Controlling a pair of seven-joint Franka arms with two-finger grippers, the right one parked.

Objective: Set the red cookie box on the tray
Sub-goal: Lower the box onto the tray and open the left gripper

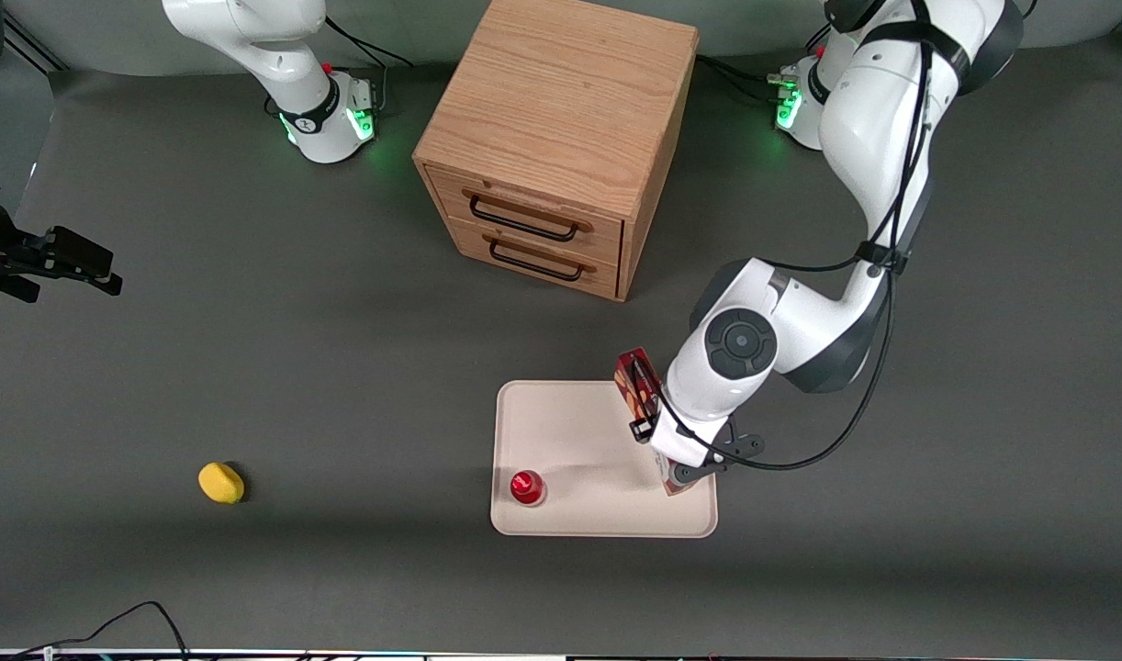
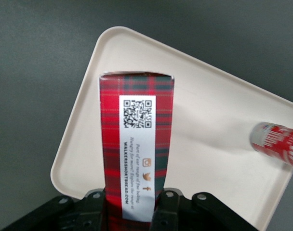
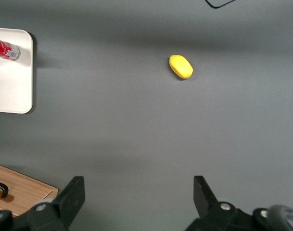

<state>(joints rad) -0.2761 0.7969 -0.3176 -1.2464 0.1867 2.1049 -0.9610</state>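
Note:
The red cookie box (image 1: 636, 376) is a long plaid carton with a white label patch (image 2: 137, 144). My left gripper (image 1: 657, 430) is shut on it, a black finger (image 2: 166, 207) pressed to each long side. The box hangs over the pale cream tray (image 1: 570, 427), along the tray's edge toward the working arm's end of the table. In the left wrist view the box's free end points sideways above the tray. I cannot tell whether the box touches the tray. The arm's wrist hides the middle of the box in the front view.
A small red-topped bottle (image 1: 527, 487) stands on the tray near its front corner, also seen lying across the wrist view as the bottle (image 2: 276, 142). A wooden drawer cabinet (image 1: 561, 119) stands farther from the front camera. A yellow object (image 1: 221, 483) lies toward the parked arm's end.

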